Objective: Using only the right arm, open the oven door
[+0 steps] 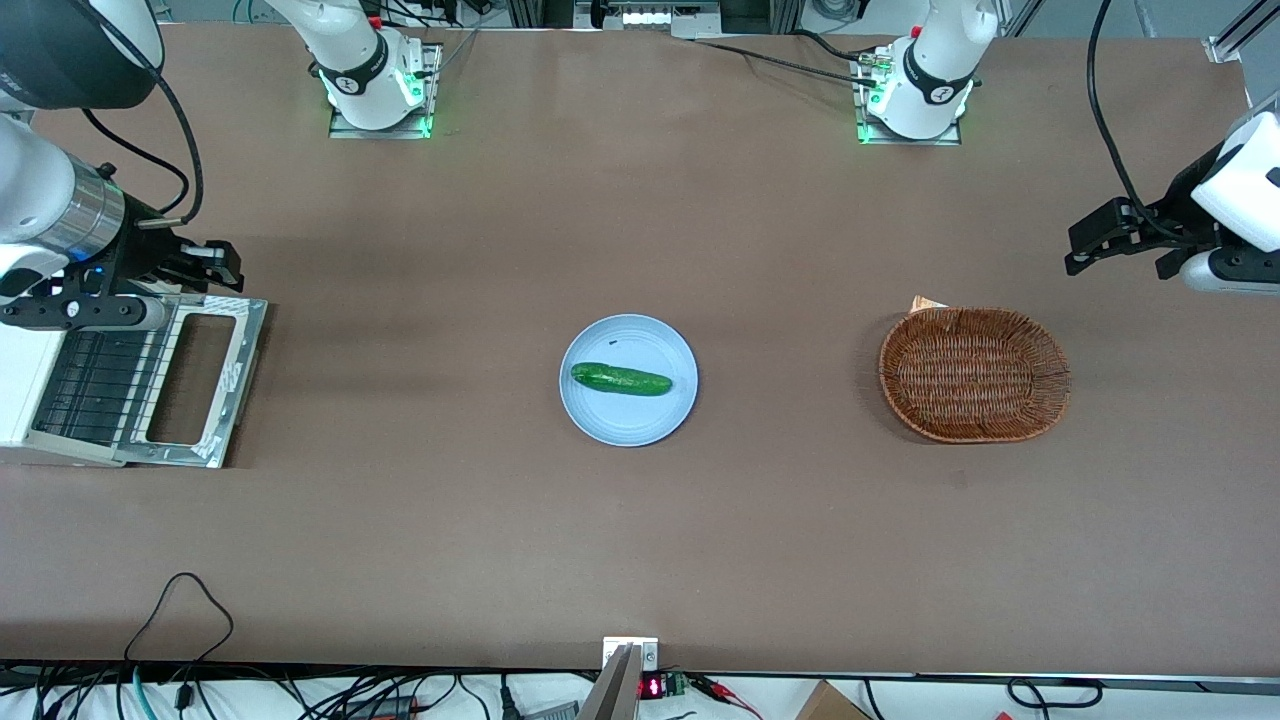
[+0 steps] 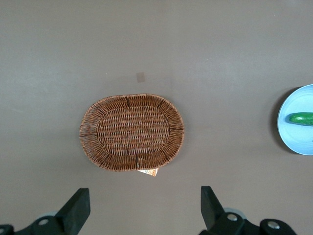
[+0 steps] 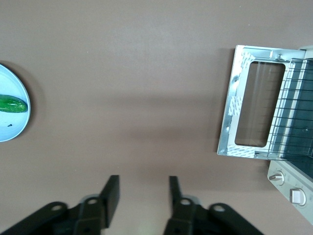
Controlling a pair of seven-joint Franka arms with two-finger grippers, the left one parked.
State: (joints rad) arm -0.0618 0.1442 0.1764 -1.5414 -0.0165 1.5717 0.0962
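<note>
The cream-white oven (image 1: 20, 385) stands at the working arm's end of the table. The oven door (image 1: 240, 370) lies folded down flat on the table, and the wire rack (image 1: 90, 385) inside shows. My right arm (image 1: 50, 215) hangs above the oven. Its gripper (image 1: 222, 265) is open and empty, a little farther from the front camera than the door's outer corner, touching nothing. In the right wrist view the gripper (image 3: 143, 188) is open over bare table, apart from the door (image 3: 233, 105), the rack (image 3: 293, 112) and the oven's knobs (image 3: 277, 177).
A blue plate (image 1: 650, 345) with a green cucumber (image 1: 620, 379) sits mid-table; it also shows in the right wrist view (image 3: 12, 127). A brown wicker basket (image 1: 975, 373) lies toward the parked arm's end, also seen in the left wrist view (image 2: 132, 131).
</note>
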